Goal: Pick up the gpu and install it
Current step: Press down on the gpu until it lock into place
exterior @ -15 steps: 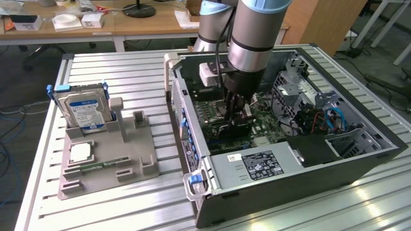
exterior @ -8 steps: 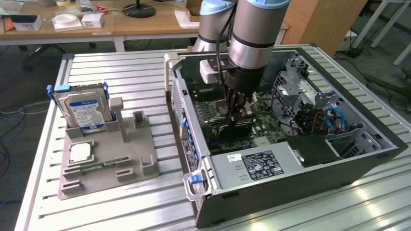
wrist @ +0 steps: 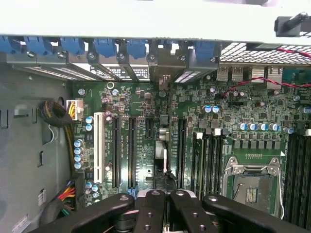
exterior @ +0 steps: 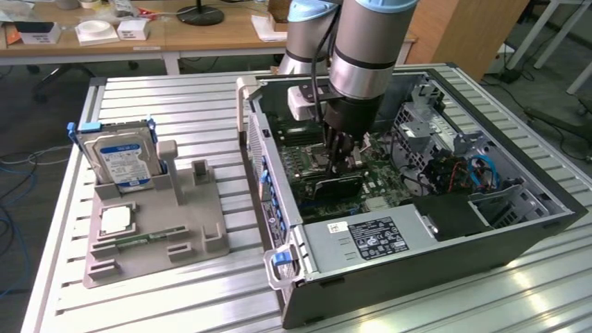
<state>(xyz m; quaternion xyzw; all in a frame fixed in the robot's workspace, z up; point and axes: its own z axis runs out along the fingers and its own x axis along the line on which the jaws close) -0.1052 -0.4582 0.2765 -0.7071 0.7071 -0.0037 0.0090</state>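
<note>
The gpu (exterior: 335,186) is below the closed, empty jaws of the gripper (exterior: 339,165), low inside the open case (exterior: 518,229), in a motherboard (wrist: 146,104) slot.

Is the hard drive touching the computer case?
Apart. Exterior view: hard drive stands in a grey holder, bare table separating it from the computer case.

The arm reaches straight down, its gripper (exterior: 340,163) low, black fingers (wrist: 150,208) drawn close together.
</note>
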